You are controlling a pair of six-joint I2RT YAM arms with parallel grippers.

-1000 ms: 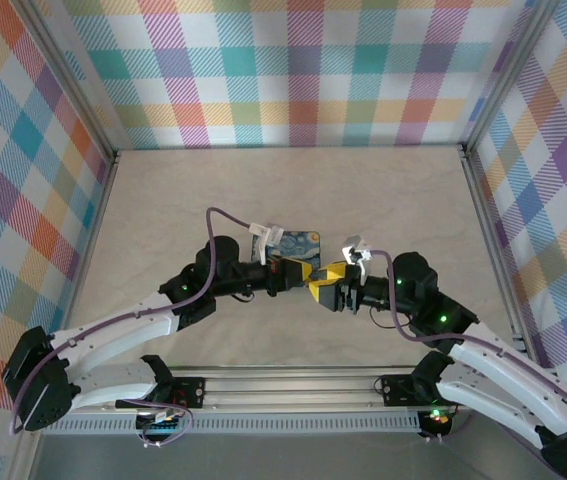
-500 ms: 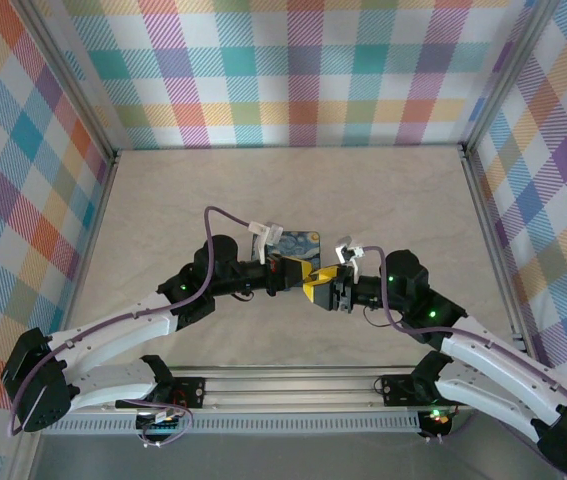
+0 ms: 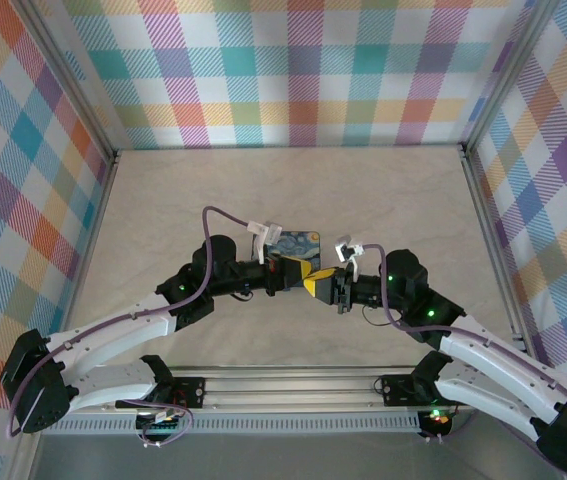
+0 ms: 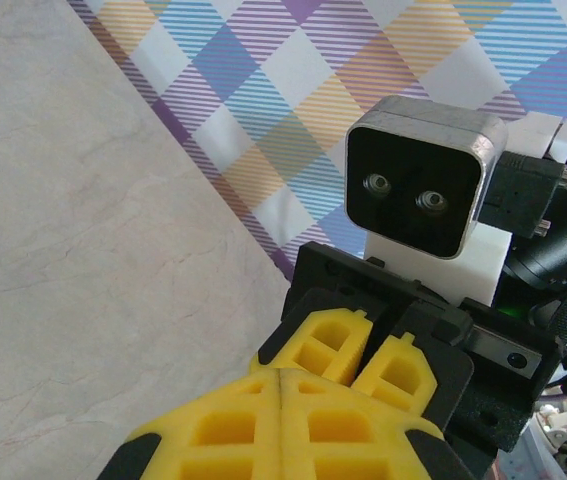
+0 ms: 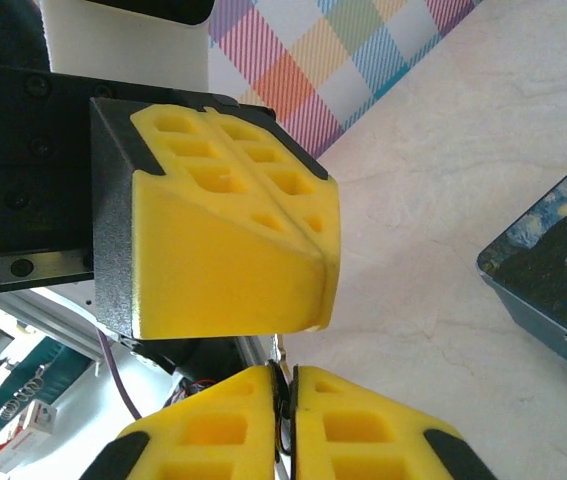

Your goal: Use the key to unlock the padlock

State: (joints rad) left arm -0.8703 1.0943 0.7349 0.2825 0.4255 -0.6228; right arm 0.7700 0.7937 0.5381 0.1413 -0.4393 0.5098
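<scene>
My two grippers meet tip to tip above the table's middle. The left gripper [image 3: 304, 276] is shut, its yellow pads pressed flat together [image 4: 278, 378], and nothing shows between them. The right gripper [image 3: 323, 288] is shut just under the left gripper's tip [image 5: 320, 262]. A thin pale metal sliver, the key [image 5: 280, 347], sticks up from between the right gripper's pads [image 5: 285, 372], with a dark thin part beside it. In the left wrist view the right gripper [image 4: 375, 330] sits right in front of my left pads. The padlock is hidden.
A dark-blue starry-night box [image 3: 298, 243] lies on the table just behind the grippers, and its corner with a metal clasp shows in the right wrist view [image 5: 553, 250]. Checked walls close in the beige table [image 3: 163, 200] on three sides.
The right gripper has slid left up to the left gripper's tip and closed its pads from half open. The left arm has stayed put, shut.
</scene>
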